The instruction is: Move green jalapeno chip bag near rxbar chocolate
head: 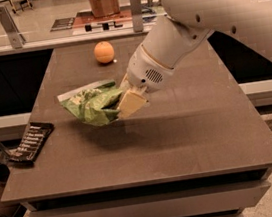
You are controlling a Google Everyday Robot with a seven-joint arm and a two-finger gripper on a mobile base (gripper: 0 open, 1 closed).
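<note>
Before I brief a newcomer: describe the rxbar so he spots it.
On the brown table, go to the left edge, past the gripper holding the green bag. The rxbar lies there: flat, black, white-lettered, unlike the round orange.
</note>
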